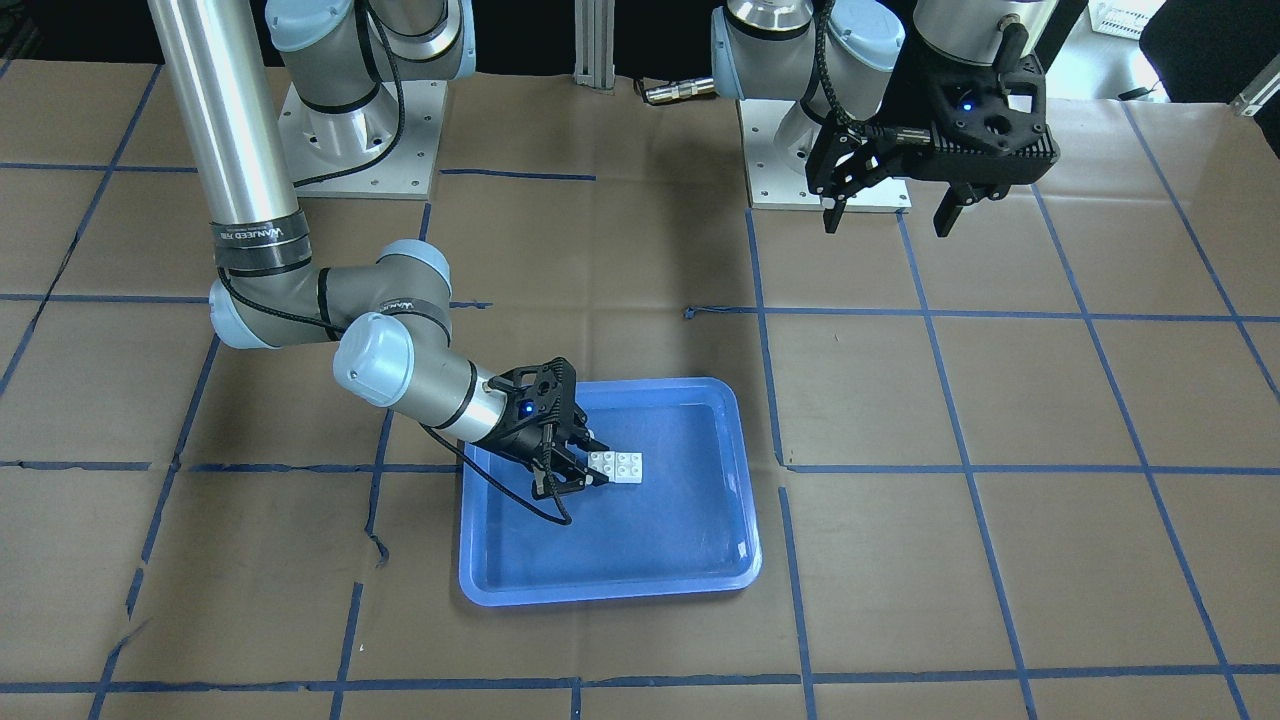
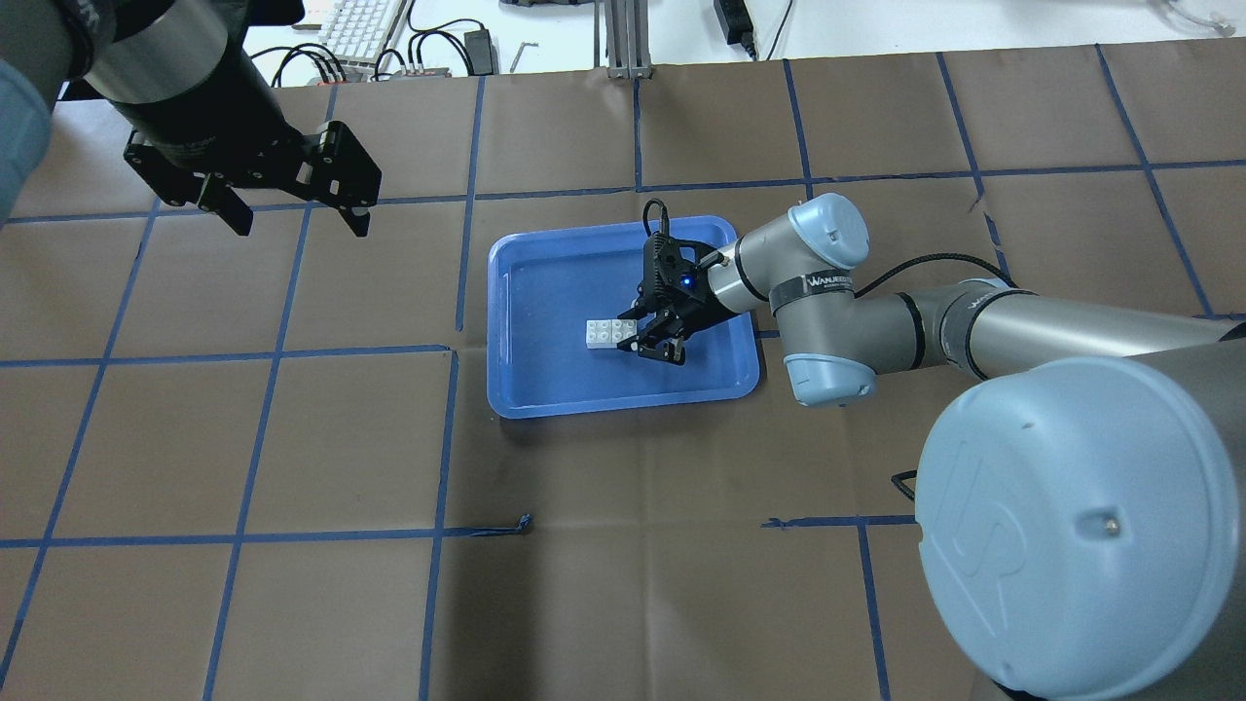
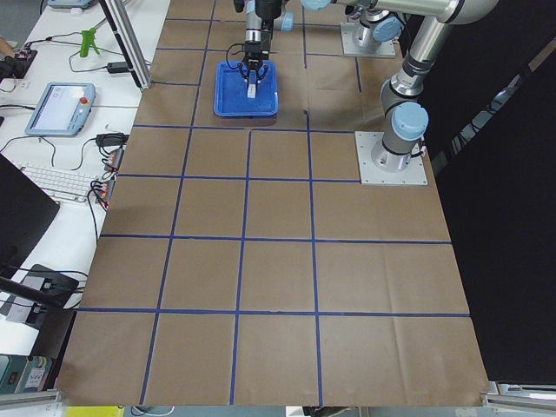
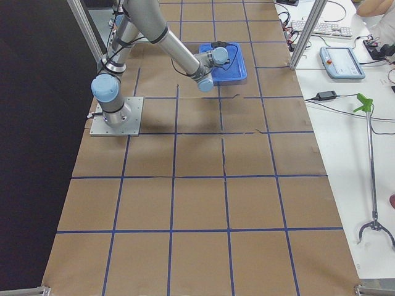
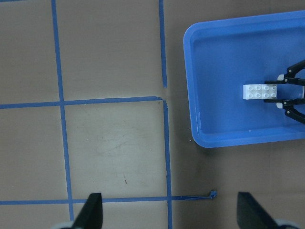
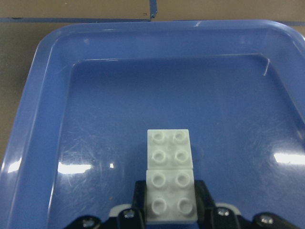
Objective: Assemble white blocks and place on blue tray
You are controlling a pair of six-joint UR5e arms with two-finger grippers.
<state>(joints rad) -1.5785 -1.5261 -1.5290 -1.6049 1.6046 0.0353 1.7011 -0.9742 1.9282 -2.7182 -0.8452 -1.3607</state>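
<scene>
The two white blocks (image 6: 169,152) lie end to end as one piece on the floor of the blue tray (image 6: 47,95), studs up. They also show in the front view (image 1: 617,466) and the overhead view (image 2: 605,333). My right gripper (image 2: 638,336) is low in the tray, and its pads press both sides of the near block in the right wrist view. My left gripper (image 2: 297,219) is open and empty, high above the table, far from the tray (image 2: 623,404). The left wrist view shows the blocks (image 5: 259,91) between the right gripper's fingers.
The table is covered in brown paper with a blue tape grid. The arm bases (image 1: 360,130) stand at the robot's side of the table. A keyboard and cables (image 2: 360,29) lie beyond the far edge.
</scene>
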